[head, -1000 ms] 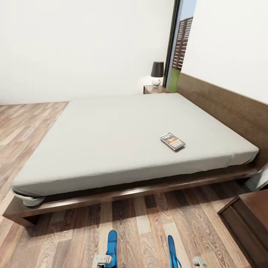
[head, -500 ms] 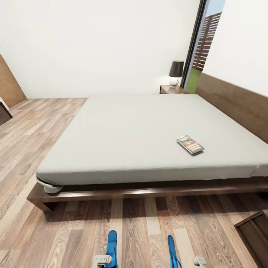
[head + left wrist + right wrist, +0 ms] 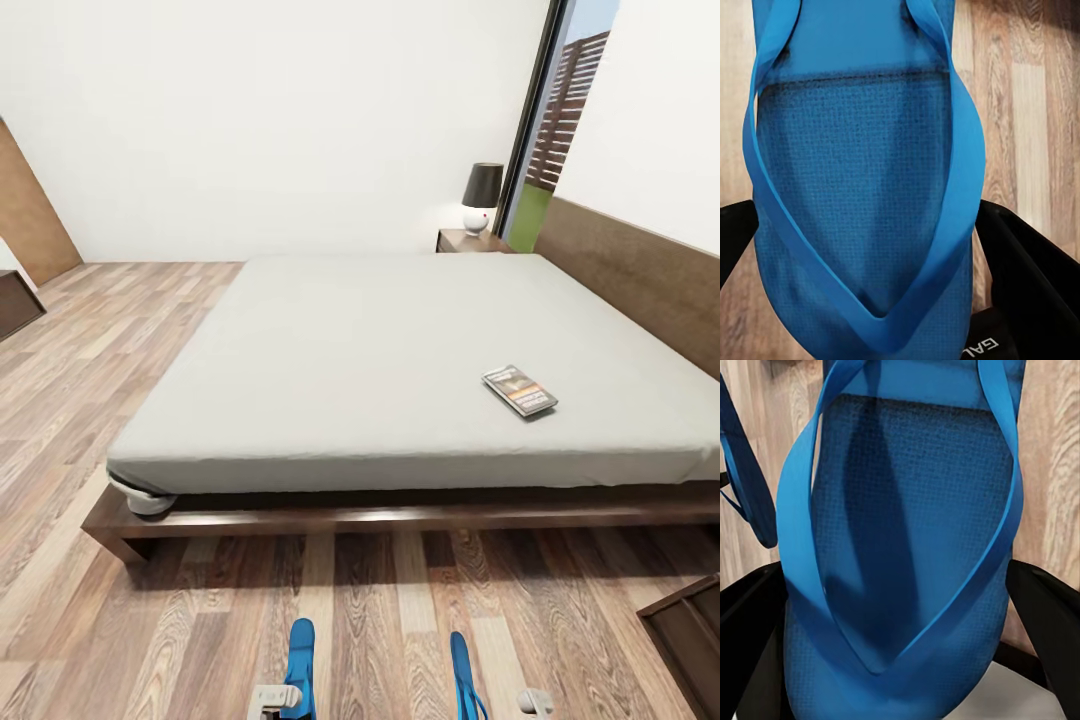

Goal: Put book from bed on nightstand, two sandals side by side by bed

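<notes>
The book (image 3: 520,390) lies flat on the right part of the bed's off-white mattress (image 3: 380,360). Beyond the bed's far corner, by the window, stands a nightstand (image 3: 465,240). A second nightstand's corner (image 3: 690,630) shows at the lower right. My left gripper (image 3: 870,247) is shut on one blue sandal (image 3: 862,172), black fingers (image 3: 1035,277) on either side of it. My right gripper (image 3: 900,615) is shut on the other sandal (image 3: 907,525). In the head view both sandals (image 3: 300,655) (image 3: 462,670) hang over the floor in front of the bed.
A black-shaded lamp (image 3: 482,195) sits on the far nightstand. The brown headboard (image 3: 630,280) runs along the right wall. A dark dresser edge (image 3: 15,300) shows at far left. Wood-plank floor (image 3: 90,400) stretches left of the bed and in front of it.
The whole head view has swung left and eased back, so the bed and book sit further right in the picture. Both sandals stay in the grippers as before.
</notes>
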### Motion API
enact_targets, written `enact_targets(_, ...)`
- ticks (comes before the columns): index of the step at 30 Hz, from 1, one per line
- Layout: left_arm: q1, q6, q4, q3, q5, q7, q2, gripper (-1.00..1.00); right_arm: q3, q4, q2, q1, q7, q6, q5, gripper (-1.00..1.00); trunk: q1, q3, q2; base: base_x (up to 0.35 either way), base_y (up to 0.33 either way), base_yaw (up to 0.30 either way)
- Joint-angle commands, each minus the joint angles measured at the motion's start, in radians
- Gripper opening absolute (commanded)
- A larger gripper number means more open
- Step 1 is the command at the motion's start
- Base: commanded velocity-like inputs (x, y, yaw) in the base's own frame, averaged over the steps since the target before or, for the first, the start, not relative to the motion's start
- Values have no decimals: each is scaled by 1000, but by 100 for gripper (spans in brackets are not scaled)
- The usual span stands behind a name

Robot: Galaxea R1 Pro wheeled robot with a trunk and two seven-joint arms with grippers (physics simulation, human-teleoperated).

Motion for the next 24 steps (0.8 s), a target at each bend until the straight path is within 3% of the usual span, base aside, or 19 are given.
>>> enact_targets(1,0,1,0,-4,9,-1,1,-100,1,0,0,0,5,11,-8,-100,0,-1,0,0,0,0)
enact_targets(13,0,1,0,-3,9,-1,1,-100,1,0,-2,0,6,11,-10,-100,0,-1,0,0,0,0)
enact_targets(16,0,1,-4,3,9,2,8,-100,1,0,-6,0,5,11,-14,-100,0,-1,0,0,0,0)
enact_targets(18,-4,2,-6,5,9,24,26,-100,0,0,-9,0,5,11,-14,-100,0,-1,0,0,0,0)
enact_targets(20,-11,3,-10,6,9,84,46,-100,0,0,-10,0,5,11,-15,-100,0,-1,0,0,0,0)
enact_targets(23,-23,7,-46,7,7,294,59,-100,0,-1,-11,0,6,11,-16,-100,0,-1,0,0,0,0)
enact_targets(24,-28,11,-81,7,5,407,60,-100,-1,0,-12,0,7,11,-16,-100,0,-1,0,0,0,0)
